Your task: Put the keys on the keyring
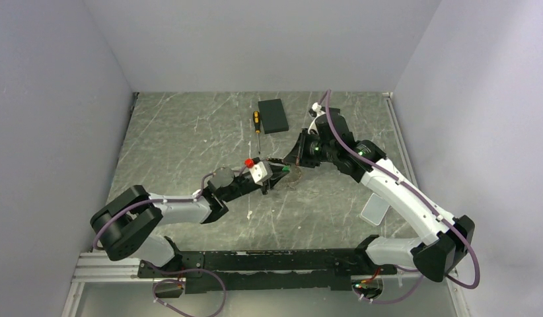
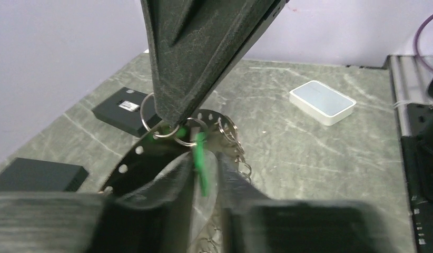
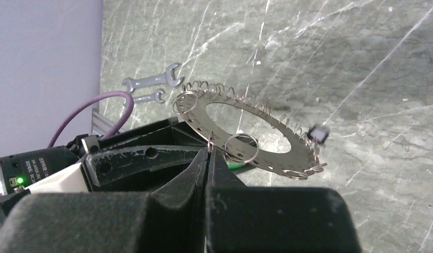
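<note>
The keyring (image 3: 267,138) is a flat metal ring with holes round its rim, strung with many small wire rings and held above the table. It also shows in the top view (image 1: 290,173) and the left wrist view (image 2: 131,157). My right gripper (image 3: 209,152) is shut on a small wire ring at the keyring's near edge; its finger (image 2: 198,52) fills the top of the left wrist view. My left gripper (image 2: 204,167) is closing on a thin green piece (image 2: 202,158) hanging from a small ring. A small dark key head (image 3: 318,133) hangs at the far rim.
Two silver spanners (image 3: 153,81) lie on the table behind the keyring. A black box (image 1: 273,115) and a screwdriver (image 1: 257,121) lie at the back. A white box (image 2: 322,101) lies by the right arm. Two black boxes (image 2: 122,109) show in the left wrist view.
</note>
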`<state>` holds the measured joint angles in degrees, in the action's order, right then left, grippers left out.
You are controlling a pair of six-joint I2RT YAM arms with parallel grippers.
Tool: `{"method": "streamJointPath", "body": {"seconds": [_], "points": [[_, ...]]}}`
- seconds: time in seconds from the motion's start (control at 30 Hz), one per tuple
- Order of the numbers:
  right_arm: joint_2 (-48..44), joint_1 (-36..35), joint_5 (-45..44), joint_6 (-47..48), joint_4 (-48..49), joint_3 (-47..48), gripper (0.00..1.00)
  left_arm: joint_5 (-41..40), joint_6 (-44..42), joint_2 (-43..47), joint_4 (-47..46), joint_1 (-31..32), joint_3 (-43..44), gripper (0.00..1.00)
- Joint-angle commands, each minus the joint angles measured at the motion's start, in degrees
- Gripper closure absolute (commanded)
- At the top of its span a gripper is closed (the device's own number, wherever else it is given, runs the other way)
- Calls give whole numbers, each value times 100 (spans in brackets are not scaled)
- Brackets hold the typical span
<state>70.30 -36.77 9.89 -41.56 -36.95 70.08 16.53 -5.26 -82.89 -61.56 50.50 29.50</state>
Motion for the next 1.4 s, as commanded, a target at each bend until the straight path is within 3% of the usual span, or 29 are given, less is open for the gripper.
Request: {"method": "streamJointPath", "body": {"seconds": [0.0,0.03,0.07,0.6,1.03,1.37], "points": [[-232,12,206,-52,381,-72,100,13,35,-54,-571,28,76,91],[-244,12,200,-43,370,-62,100,-22,37,-33,-543,26,74,99],[-257,13,186,-25,353,-53,100,-71,27,3,-488,30,67,100],[-211,49,-154,553,-240,488,100,-251,-583,1225,2195,30,133,100],[-117,82,164,844,-357,752,100,-537,-591,1557,2850,22,125,100],[-58,111,757,1677,-453,682,100,-816,-502,1996,3328,21,126,100]]}}
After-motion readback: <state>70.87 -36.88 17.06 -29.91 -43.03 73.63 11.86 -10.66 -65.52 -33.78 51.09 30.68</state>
